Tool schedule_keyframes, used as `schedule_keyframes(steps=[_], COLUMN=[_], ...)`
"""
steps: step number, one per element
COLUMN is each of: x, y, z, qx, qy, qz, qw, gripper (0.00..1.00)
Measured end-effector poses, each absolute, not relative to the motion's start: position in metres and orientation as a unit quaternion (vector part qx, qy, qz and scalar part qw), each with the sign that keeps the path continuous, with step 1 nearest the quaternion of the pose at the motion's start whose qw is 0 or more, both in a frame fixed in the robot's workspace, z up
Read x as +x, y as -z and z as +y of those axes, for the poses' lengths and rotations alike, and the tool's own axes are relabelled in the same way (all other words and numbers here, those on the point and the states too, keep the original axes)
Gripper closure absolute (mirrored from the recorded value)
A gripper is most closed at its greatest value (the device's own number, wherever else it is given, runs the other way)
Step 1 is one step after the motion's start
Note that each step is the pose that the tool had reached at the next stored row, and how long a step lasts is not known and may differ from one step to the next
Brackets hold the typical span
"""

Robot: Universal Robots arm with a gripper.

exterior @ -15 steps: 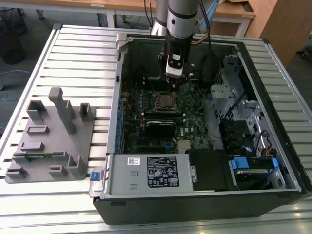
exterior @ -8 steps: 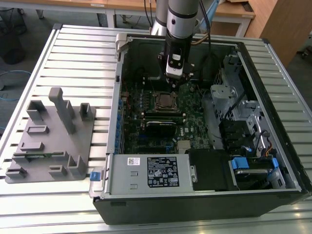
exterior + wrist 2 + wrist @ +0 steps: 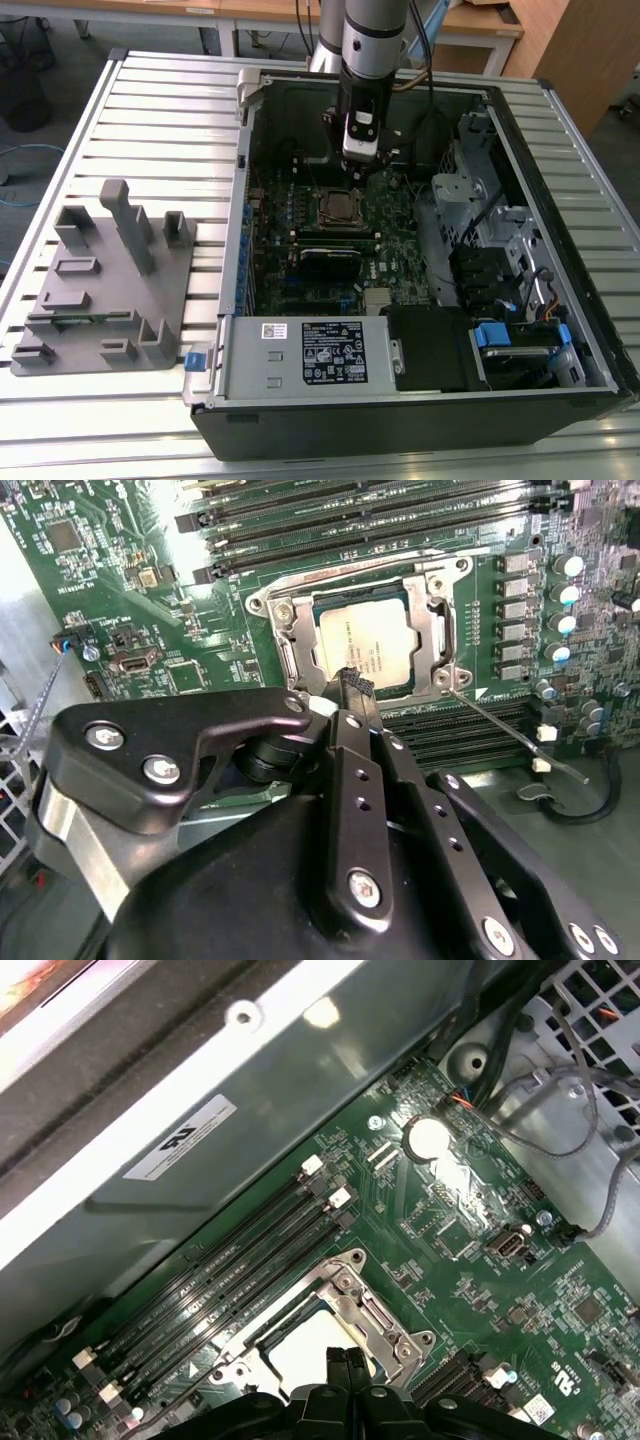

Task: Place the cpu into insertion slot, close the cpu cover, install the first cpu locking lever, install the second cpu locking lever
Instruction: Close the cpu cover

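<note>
My gripper (image 3: 352,683) has its two black fingers pressed together at the tips, and I see nothing between them. In both wrist views the tips sit over one edge of the cpu (image 3: 366,648). I cannot tell whether they touch it or hang just above.

The cpu lies flat in the slot (image 3: 268,606), its dull silver top facing up. The cover (image 3: 432,630) is down over it, and its square window frames the chip on all sides. From one corner of the slot a thin metal lever (image 3: 520,735) sticks out at an angle across the black connectors beside it, with its free end well clear of the cover. I cannot make out a second lever with any certainty.

On the side of the slot away from my fingers, the long black memory slots (image 3: 360,520) run in parallel rows across the green board (image 3: 150,630). In the first wrist view a round coin cell (image 3: 428,1137) sits further out on the board, near a bundle of grey cables.

In the exterior view the arm (image 3: 372,35) comes straight down into the open case (image 3: 400,425), with the gripper just above the slot near the middle of the board. The power supply (image 3: 320,355) with its white label lies along the case's near wall. On the exterior view's left, well apart from the case, a grey fixture (image 3: 100,290) rests on the slatted table (image 3: 160,110).
</note>
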State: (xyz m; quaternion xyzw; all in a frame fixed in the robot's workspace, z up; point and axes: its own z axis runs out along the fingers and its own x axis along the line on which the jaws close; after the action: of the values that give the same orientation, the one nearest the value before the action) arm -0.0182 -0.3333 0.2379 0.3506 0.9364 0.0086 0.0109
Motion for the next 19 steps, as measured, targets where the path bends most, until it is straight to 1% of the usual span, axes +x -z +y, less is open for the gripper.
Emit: schedule_keyframes(steps=[19], x=[-0.0182], y=[-0.2379], z=[-0.3333], qx=[0.308], qy=[-0.009], qz=[0.951], qw=[0.010], gripper=[0.89])
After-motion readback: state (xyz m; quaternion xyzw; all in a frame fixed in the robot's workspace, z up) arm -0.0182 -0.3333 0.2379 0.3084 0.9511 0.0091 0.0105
